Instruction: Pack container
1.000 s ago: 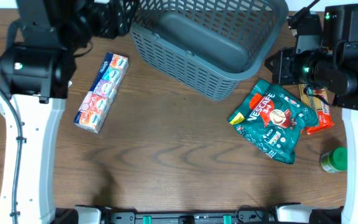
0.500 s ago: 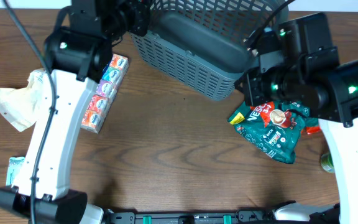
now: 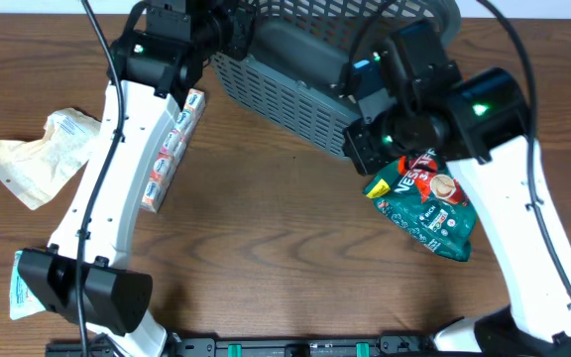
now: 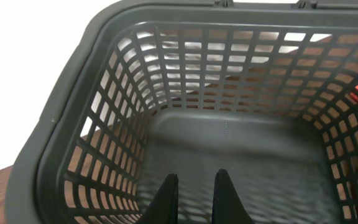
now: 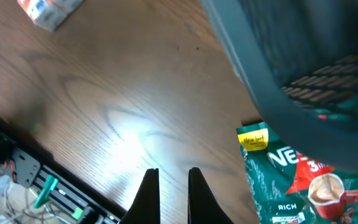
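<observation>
The container [image 3: 295,74], a large dark grey lattice basket, stands at the back middle of the table. My left gripper [image 3: 234,32] is at its left rim. In the left wrist view that gripper [image 4: 195,186] points into the container [image 4: 241,130], slightly open, with nothing between its fingers. My right gripper [image 3: 359,145] hangs by the container's front right corner, beside a green Nescafe pouch [image 3: 429,203]. The right wrist view has this gripper [image 5: 169,180] slightly open and empty over bare wood, with the pouch [image 5: 297,183] to its right and the container's wall [image 5: 291,56] above.
A long multi-pack of tissues [image 3: 171,149] lies left of the container, partly under my left arm. A crumpled beige paper bag [image 3: 38,154] and a small pale packet [image 3: 23,283] lie at the far left. The table's front edge carries a black rail [image 5: 36,180].
Both arms have swung in from the table's sides toward the container. The left gripper now reaches over its left rim, and the right one has come to its front right corner.
</observation>
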Controlling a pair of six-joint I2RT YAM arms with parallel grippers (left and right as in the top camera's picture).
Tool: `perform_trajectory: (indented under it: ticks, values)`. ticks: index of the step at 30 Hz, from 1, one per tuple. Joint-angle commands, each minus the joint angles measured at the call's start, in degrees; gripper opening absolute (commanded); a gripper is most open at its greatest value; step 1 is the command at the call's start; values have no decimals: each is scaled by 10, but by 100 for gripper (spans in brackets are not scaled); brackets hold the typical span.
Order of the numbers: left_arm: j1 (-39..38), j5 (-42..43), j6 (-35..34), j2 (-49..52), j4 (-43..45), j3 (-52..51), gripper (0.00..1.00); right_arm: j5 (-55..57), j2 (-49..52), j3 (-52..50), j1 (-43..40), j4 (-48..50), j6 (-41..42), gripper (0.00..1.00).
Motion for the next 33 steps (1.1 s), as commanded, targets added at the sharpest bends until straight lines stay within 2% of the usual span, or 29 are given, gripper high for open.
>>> perform_trajectory:
  ticks: [1, 20, 33]
  values:
    - [-1, -7, 23, 14, 1, 7, 6, 4, 22, 5, 6, -2, -33, 1]
    - [-2, -6, 34, 80, -15, 7, 6, 39, 79, 5, -3, 18, -73, 1]
    - [-21, -7, 34, 72, -73, 7, 6, 54, 79, 5, -77, 24, -82, 1]
